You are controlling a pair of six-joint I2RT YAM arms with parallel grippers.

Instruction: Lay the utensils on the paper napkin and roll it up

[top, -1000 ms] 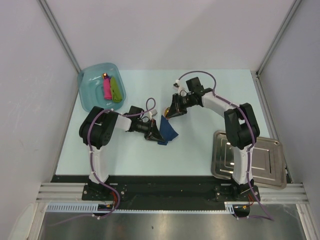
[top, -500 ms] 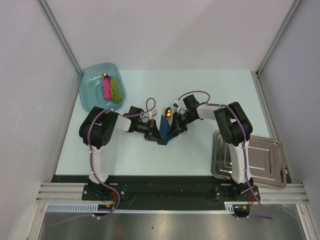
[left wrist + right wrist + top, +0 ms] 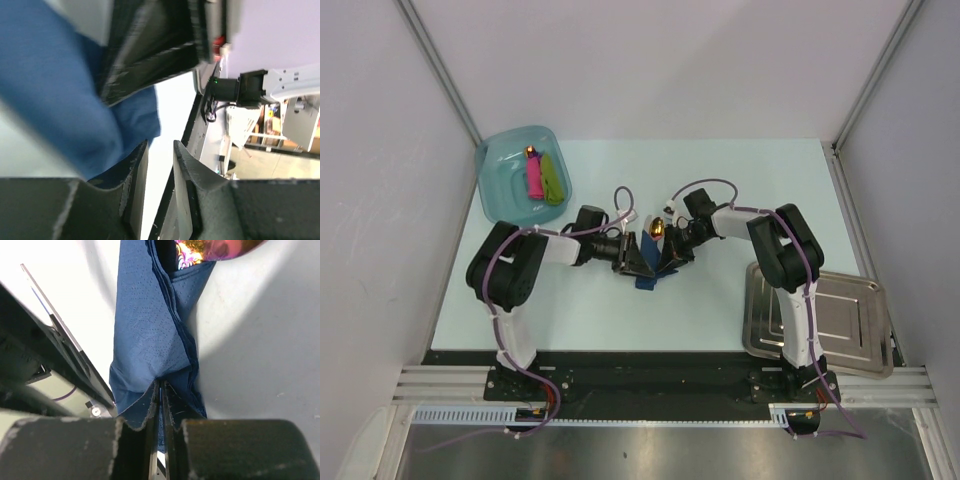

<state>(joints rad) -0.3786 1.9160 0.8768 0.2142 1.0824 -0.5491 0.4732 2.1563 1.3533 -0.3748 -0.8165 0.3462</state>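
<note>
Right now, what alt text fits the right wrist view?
The right gripper pinches the near edge of the folded navy napkin, jaws closed on it. A shiny utensil sits tucked in its top fold, above the pale table.

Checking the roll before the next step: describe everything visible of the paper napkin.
The paper napkin is thin, dark navy, finely dotted paper, folded lengthwise into several loose layers. It sits over the middle of the table. The right hand is pinched shut on one end; a shiny orange-gold utensil pokes from the fold at the other end. The left hand, jaws slightly apart, is beside it without gripping.
</note>
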